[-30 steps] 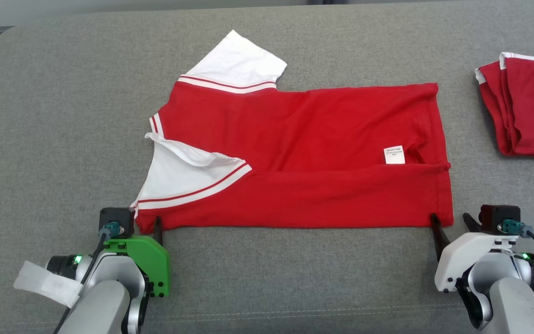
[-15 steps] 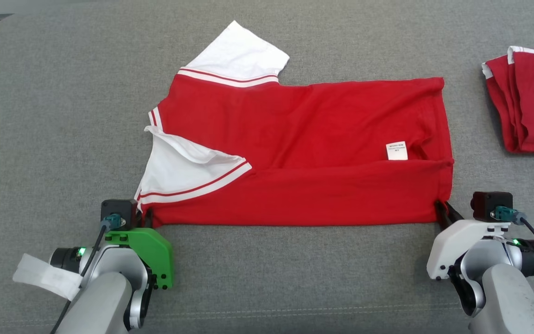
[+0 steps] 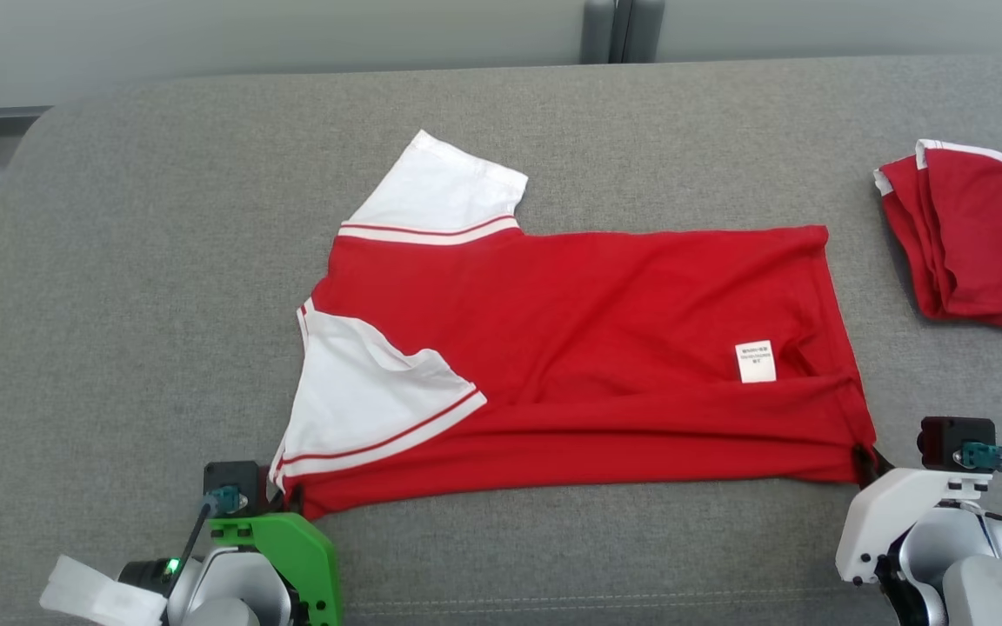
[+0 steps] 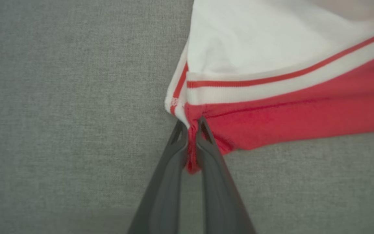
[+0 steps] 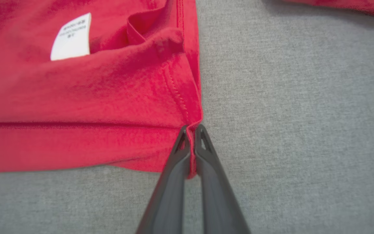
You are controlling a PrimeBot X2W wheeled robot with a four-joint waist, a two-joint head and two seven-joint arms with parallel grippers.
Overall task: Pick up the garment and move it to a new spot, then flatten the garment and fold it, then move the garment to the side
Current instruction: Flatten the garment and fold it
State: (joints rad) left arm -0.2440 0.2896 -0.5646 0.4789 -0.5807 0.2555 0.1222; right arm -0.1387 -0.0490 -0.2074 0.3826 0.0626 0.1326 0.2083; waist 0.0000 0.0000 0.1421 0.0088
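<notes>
Garment [image 3: 588, 348] lengthwise left-right, sleeves [image 3: 431, 187] leftward

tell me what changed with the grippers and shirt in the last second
The left gripper and right gripper, open beside the shirt a second ago, have closed on its two near corners. The shirt stays part-folded; the red pile at right stayed put.

Open grey surface [image 3: 136, 304] left of the garment [image 3: 597, 304]; folded red pile [image 3: 971, 252] (far right) in the way.
</notes>
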